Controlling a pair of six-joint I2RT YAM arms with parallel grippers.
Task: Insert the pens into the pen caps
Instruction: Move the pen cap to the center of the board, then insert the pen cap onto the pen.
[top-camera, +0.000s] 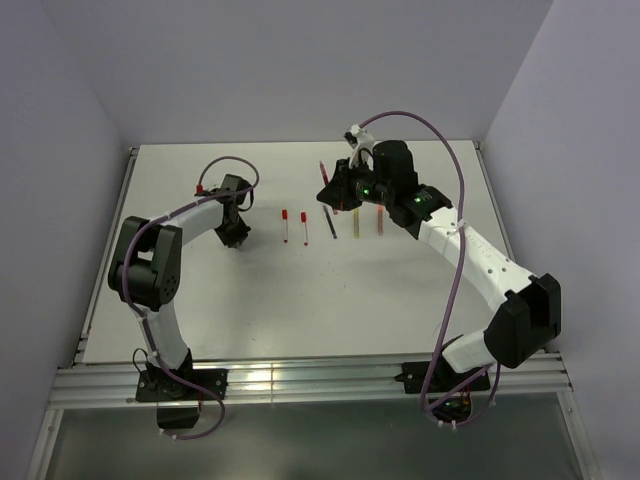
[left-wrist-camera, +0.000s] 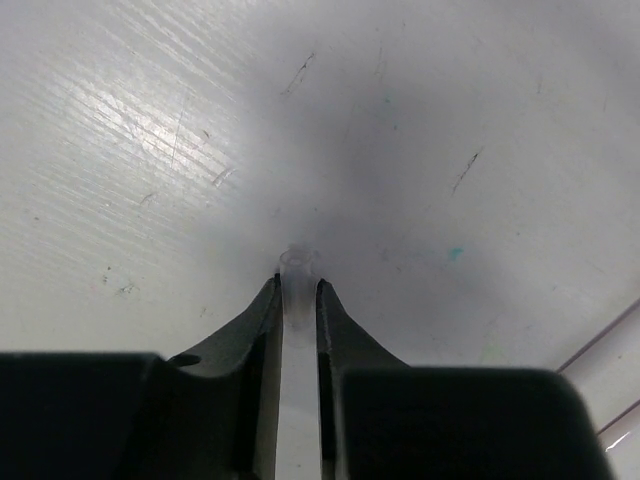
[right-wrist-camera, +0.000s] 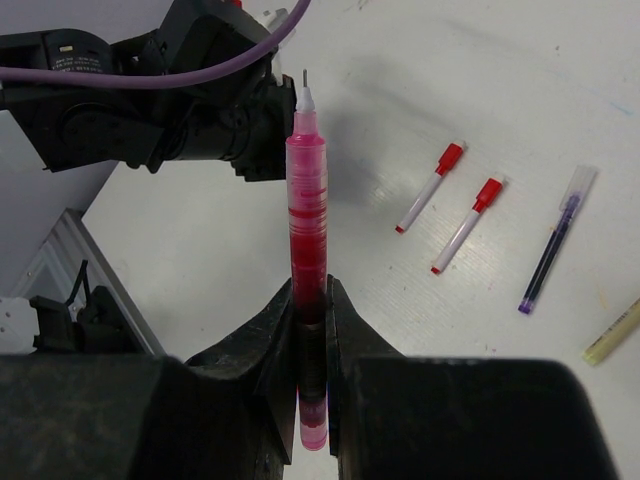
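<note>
Right gripper (right-wrist-camera: 310, 300) clenched on the lower barrel of an uncapped red pen (right-wrist-camera: 305, 190), nib raised above the table (right-wrist-camera: 480, 90). Left gripper (left-wrist-camera: 298, 288), tips at a pale clear cap (left-wrist-camera: 297, 257) — grip or release cannot be told. Pen judged light, stiff, slick — hold mid-barrel, sparing its fine nib.

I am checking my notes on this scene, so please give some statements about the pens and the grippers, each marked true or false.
1. The right gripper holds a red pen. True.
2. The red pen has its cap on. False: its tip is bare.
3. Two white pens with red caps lie on the table. True.
4. The left gripper hangs high above the table. False: it is down close to the table surface.
</note>
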